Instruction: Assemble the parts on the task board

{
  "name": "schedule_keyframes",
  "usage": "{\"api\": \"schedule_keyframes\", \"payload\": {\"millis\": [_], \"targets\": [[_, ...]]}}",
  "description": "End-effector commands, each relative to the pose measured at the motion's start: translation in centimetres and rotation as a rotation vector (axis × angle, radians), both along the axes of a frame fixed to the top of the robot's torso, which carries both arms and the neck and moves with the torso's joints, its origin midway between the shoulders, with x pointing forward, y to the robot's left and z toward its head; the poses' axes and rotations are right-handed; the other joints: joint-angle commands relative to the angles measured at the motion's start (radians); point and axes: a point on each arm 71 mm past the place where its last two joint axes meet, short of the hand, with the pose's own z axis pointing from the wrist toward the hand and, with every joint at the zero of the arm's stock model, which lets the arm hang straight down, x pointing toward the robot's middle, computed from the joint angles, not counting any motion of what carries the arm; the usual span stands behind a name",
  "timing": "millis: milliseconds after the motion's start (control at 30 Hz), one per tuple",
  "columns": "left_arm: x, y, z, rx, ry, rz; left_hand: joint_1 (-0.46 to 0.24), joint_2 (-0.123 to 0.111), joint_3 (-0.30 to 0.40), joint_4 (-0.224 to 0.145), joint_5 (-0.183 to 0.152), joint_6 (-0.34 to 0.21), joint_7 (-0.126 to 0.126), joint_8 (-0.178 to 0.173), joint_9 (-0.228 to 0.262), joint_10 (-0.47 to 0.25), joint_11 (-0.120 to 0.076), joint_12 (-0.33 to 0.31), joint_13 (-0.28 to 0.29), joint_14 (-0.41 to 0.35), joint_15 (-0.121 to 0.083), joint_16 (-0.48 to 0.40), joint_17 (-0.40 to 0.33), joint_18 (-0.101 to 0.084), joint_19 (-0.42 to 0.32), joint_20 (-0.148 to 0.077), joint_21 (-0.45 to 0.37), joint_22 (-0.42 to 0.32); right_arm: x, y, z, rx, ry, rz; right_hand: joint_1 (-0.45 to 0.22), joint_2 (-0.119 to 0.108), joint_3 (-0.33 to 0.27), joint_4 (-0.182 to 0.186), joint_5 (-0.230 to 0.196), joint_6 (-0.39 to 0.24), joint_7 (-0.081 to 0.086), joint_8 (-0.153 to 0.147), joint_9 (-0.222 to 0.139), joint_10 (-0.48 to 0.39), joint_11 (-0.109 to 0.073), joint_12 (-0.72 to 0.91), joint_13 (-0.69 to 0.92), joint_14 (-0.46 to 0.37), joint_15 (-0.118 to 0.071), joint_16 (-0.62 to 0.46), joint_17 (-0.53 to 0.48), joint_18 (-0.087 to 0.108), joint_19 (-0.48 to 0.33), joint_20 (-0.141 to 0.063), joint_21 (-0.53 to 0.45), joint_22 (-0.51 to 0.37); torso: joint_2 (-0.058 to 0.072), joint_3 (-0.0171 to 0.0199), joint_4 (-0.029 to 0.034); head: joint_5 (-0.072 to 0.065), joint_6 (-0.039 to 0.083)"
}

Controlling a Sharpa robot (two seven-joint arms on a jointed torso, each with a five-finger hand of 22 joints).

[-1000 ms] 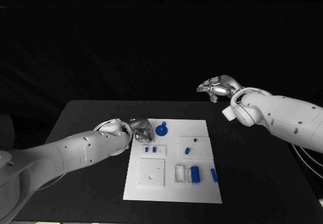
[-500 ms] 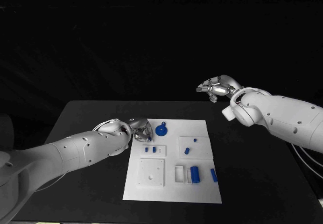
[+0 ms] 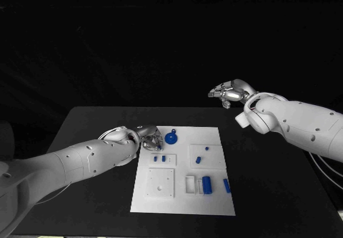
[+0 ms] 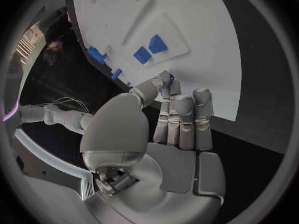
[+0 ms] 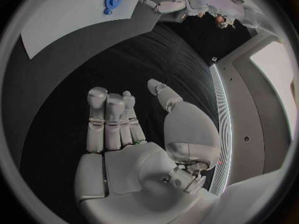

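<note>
The left hand [image 3: 148,138] is down at the white board's [image 3: 214,203] edge beside the round blue part [image 3: 171,138]; I cannot tell whether it holds anything. Two long blue parts [image 3: 207,185] lie lengthwise along the board. The right hand [image 3: 230,92] is raised, released and empty.

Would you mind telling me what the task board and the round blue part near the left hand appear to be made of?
The task board looks like matte white plastic, possibly printed: flat, dull, with raised moulded frames. The round blue part seems plastic too, in an even saturated colour without shine. Neither can be confirmed by look alone.

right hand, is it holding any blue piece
No, the right hand is bare, fingers apart above the black table.
</note>
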Motion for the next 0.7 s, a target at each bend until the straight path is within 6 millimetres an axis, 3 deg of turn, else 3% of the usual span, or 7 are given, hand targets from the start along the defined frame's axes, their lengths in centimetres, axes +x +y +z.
{"api": "schedule_keyframes", "payload": {"millis": [33,700], "targets": [[-0.16,-0.44,0.13,-0.025,-0.002,-0.011,0.000,0.007,0.006,0.002,0.005,0.007,-0.002,0.003,0.001,0.038,0.033,0.003,0.001,0.000,-0.005,0.004,-0.001,0.052,0.004,-0.012,0.006,0.019,-0.04,0.13,-0.01,-0.002,0.001,0.017,-0.005,0.003,0.004,-0.003,0.006,0.003,0.009,-0.006,-0.002,-0.007,-0.002,0.007,-0.002,0.002,0.003,0.000,-0.002,0.069,0.002,-0.008,-0.006,0.014,0.000,0.0004,0.0005,0.000,-0.001],[-0.04,-1.15,-0.03,-0.020,0.013,-0.022,-0.001,0.008,0.007,0.001,0.005,0.006,-0.002,0.002,0.001,0.038,0.033,0.001,0.002,0.000,-0.005,0.004,-0.001,0.052,0.004,-0.012,0.007,0.019,-0.05,0.23,0.00,-0.001,0.001,0.019,-0.005,0.003,0.004,-0.004,0.006,0.003,0.009,-0.006,-0.002,-0.007,-0.002,0.007,-0.002,0.002,0.003,0.000,-0.002,0.069,0.002,-0.008,-0.006,0.014,0.001,0.0004,0.0005,0.003,-0.003]]}}
